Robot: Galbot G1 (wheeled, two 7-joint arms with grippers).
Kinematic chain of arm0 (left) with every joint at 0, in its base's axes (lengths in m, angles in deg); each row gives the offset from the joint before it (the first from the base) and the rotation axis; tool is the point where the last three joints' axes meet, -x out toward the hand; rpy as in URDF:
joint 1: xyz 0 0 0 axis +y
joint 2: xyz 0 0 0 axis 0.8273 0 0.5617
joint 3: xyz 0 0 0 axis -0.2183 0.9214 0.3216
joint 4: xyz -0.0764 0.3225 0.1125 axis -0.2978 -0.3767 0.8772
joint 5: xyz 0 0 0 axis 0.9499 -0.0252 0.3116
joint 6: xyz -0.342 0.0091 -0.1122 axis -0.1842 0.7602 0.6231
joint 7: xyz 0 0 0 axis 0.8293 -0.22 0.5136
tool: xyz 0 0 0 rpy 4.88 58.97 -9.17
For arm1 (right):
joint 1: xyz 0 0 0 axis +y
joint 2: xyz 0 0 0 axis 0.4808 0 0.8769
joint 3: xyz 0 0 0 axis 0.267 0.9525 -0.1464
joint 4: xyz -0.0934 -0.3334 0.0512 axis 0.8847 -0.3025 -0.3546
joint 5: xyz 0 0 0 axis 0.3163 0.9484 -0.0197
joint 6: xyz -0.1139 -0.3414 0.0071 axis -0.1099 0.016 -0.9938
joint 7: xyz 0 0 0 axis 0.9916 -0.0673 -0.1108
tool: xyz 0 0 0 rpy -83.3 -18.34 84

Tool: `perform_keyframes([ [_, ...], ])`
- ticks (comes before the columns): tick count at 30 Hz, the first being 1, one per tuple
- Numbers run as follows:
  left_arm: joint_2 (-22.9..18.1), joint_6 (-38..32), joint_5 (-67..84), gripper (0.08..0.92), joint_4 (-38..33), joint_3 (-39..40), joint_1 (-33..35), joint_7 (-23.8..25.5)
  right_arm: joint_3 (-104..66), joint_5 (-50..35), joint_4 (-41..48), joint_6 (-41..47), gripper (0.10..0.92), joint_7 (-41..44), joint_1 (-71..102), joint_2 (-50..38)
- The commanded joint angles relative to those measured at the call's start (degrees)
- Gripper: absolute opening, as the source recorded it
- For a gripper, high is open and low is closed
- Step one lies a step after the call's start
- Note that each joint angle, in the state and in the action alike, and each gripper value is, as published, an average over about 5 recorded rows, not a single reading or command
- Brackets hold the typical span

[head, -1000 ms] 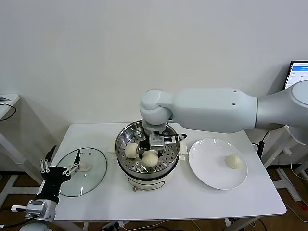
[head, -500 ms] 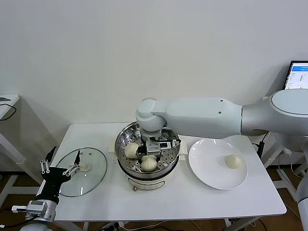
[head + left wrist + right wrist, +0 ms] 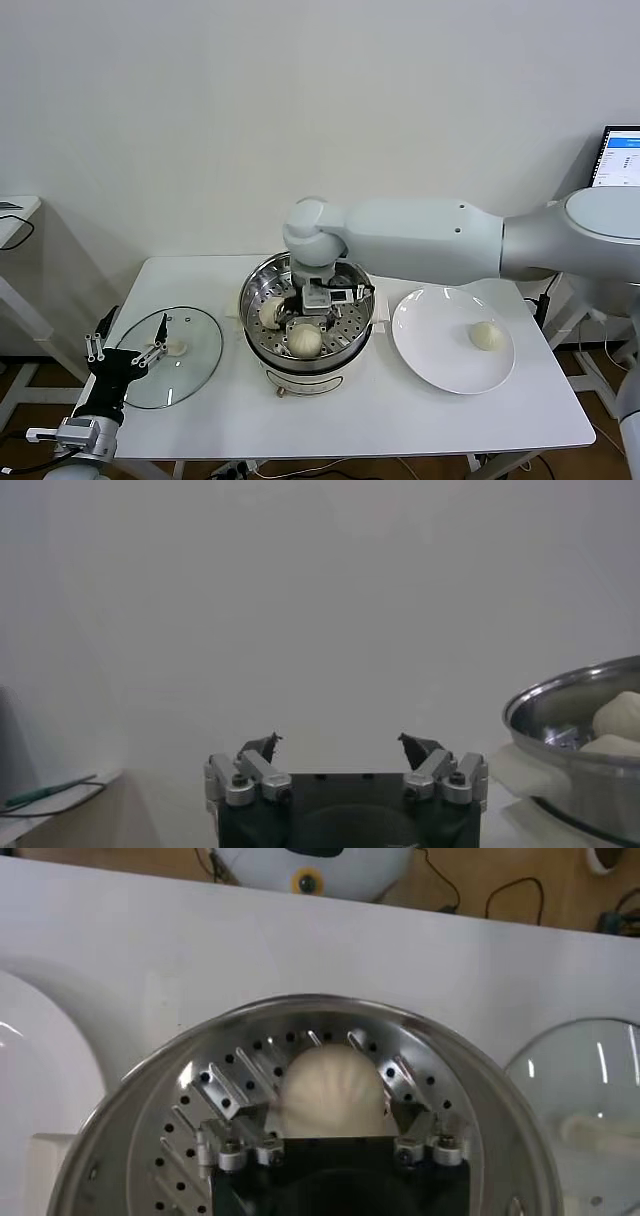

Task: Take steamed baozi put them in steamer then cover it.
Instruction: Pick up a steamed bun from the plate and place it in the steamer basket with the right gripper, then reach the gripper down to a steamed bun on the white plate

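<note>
The steamer stands mid-table on its cream base. Two baozi show inside it: one at the left, one at the front. My right gripper hangs inside the basket just above the front bun, open. In the right wrist view that baozi lies on the perforated floor between the spread fingers, free of them. Another baozi rests on the white plate. My left gripper is parked open at the table's left edge, empty.
The glass lid with its white handle lies flat on the table, left of the steamer, beside my left gripper. The lid also shows in the right wrist view. A monitor stands at the far right.
My right gripper has opened and let go of the baozi, which now lies at the front of the steamer floor. The left arm has not moved.
</note>
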Motion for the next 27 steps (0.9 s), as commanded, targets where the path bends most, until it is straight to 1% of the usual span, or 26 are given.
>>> perform_keyframes([
  [1,0.07,0.03,-0.04,0.823,-0.46,-0.11,0.19,0.0,-1.16,-10.59,-1.98,3.43,0.823,3.38,-7.94,-10.83],
  [3,0.08,0.07,-0.07,0.823,-0.59,-0.08,0.22,-0.03,-0.81,-14.15,-3.4,7.97,0.823,5.59,-9.64,-15.55],
  [5,0.08,0.12,-0.13,0.823,-0.78,0.11,0.23,-0.08,-0.11,-16.5,-4.57,14.29,0.823,7.06,-10.43,-20.47],
  [8,0.12,0.15,-0.28,0.823,-1.03,0.55,0.25,-0.13,1.22,-18.74,-4.93,24.17,0.823,7.26,-9.82,-27.03],
  [10,0.17,0.14,-0.4,0.823,-1.12,0.8,0.29,-0.14,1.6,-19.37,-3.66,29.04,0.823,7.17,-8.5,-30.65],
  [13,0.27,0.1,-0.5,0.823,-1.28,1.06,0.4,-0.15,1.07,-17.22,0.2,33.8,0.823,7.47,-5.57,-34.47],
  [18,0.33,0.08,-0.51,0.823,-1.51,1.4,0.4,-0.14,-3.63,-10.27,6.5,37.83,0.823,8.11,3.16,-38.34],
  [27,0.25,0.11,-0.58,0.823,-1.67,2.19,0.29,-0.27,-18.99,0.0,15.88,36.83,0.823,6.66,20.44,-38.56],
])
